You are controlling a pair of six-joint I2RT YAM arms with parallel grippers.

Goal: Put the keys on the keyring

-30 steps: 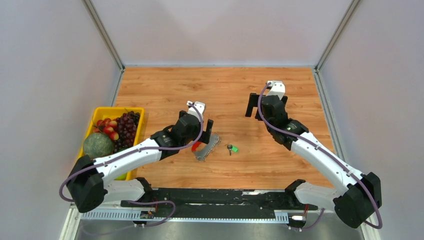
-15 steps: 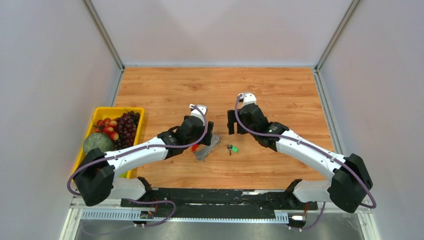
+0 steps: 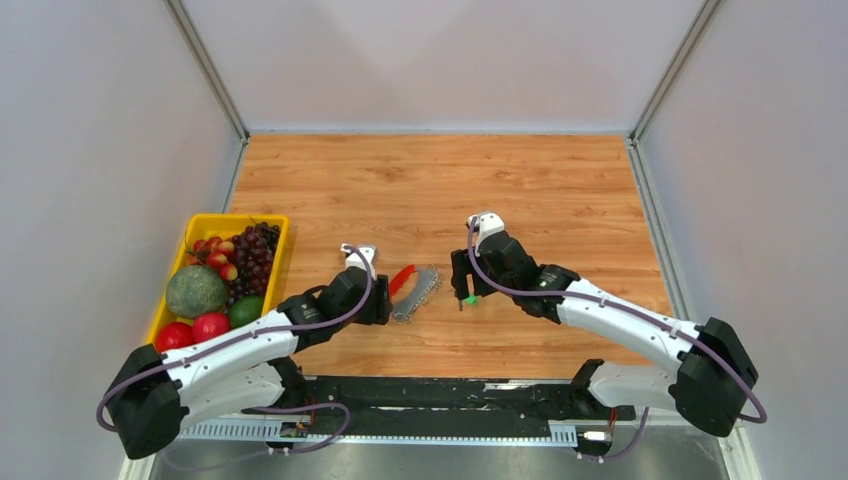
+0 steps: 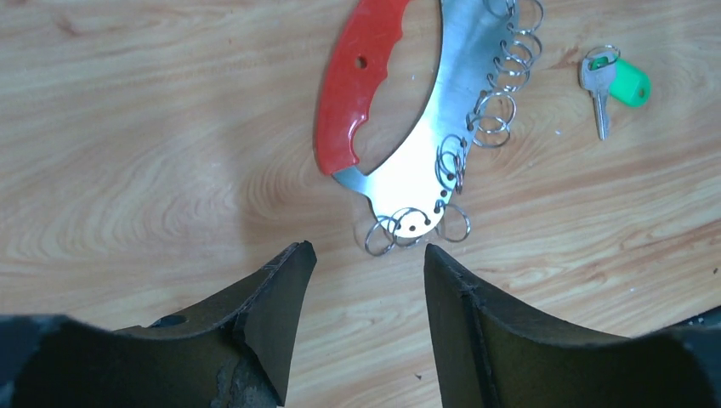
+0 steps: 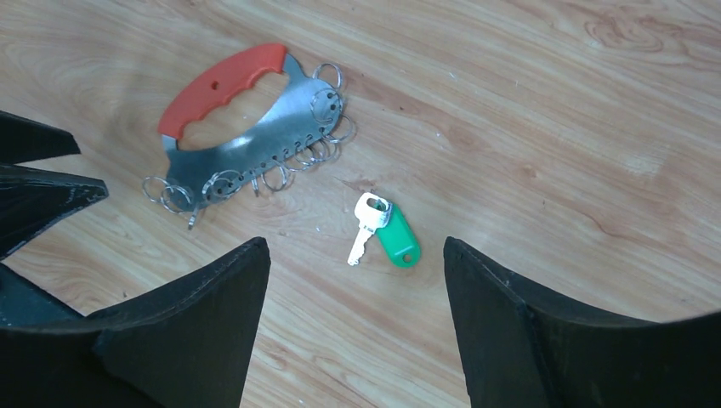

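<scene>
The keyring [image 3: 415, 286] lies flat on the wooden table: a red curved handle [image 4: 353, 93] joined to a silvery plate [image 4: 425, 161] edged with several wire rings. Its near tip points at my left gripper [image 4: 366, 248], which stands open just short of it with nothing between the fingers. In the top view the left gripper [image 3: 384, 302] sits just left of the keyring. The keys [image 5: 383, 229], a small silver key on a green tag, lie to the right of the keyring. My right gripper [image 5: 354, 242] hovers open right beside them, and in the top view [image 3: 462, 288] it partly covers the green tag [image 3: 469, 298].
A yellow bin [image 3: 235, 217] holding grapes, a melon and other fruit stands at the table's left edge, beside the left arm. Grey walls close in the table on three sides. The left gripper's fingers [image 5: 34, 195] show at the left edge of the right wrist view.
The left arm has come down toward the near left, just short of the keyring. The right arm has swung in and come down over the keys. Both pairs of jaws have narrowed somewhat.
</scene>
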